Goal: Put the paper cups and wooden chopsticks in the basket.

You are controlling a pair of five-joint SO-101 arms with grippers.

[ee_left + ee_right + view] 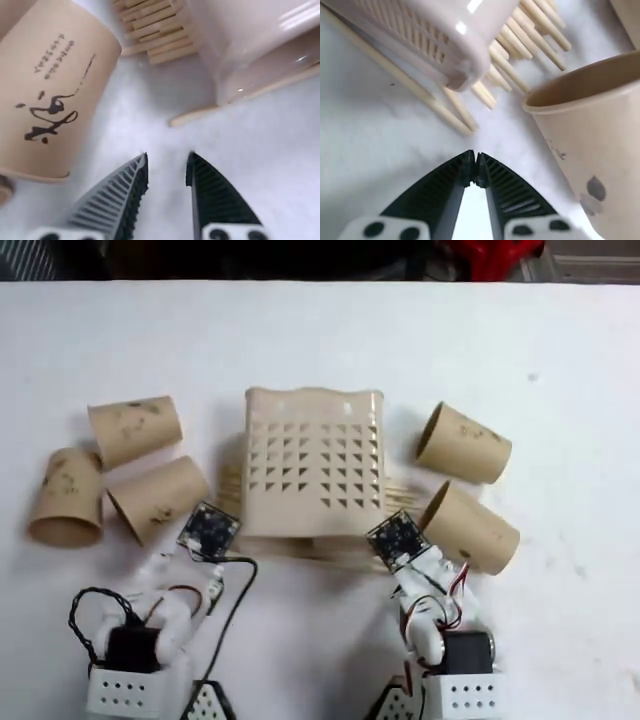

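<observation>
Under the basket point(313, 465) the wooden chopsticks point(155, 30) lie pinned, paper cups point(465, 443) on their sides around it; my left gripper point(167, 156) hovers slightly parted, my right gripper point(475, 155) pinched shut; both empty, likely staged for the sticks.

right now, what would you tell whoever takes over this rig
Left pincer open, empty, beside a paper cup.
Right pincer shut, empty, near the wooden chopsticks.
Three cups lie on their sides left of the basket, two right of it.
Chopsticks poke out from under the basket.
Done: nothing visibly in the basket.
Left: five cups and the chopsticks.
</observation>
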